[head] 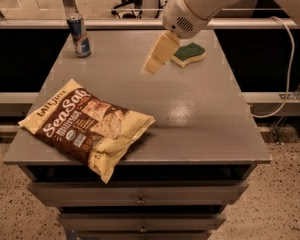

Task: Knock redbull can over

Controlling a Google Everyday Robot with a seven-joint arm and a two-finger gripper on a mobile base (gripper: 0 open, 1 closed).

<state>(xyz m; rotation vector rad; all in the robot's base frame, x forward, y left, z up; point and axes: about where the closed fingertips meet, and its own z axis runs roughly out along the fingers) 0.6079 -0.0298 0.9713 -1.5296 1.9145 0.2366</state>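
The redbull can (79,35) stands upright at the far left corner of the grey table (200,109), blue and silver with a silver top. My gripper (152,66) hangs above the middle of the table's far half, its cream fingers pointing down and to the left. It is well to the right of the can and holds nothing that I can see. The white arm reaches in from the upper right.
A large chip bag (87,125) lies flat at the front left of the table. A green and yellow sponge (189,54) lies at the far right, just behind the gripper. Drawers sit below the table's front edge. A cable hangs at the right.
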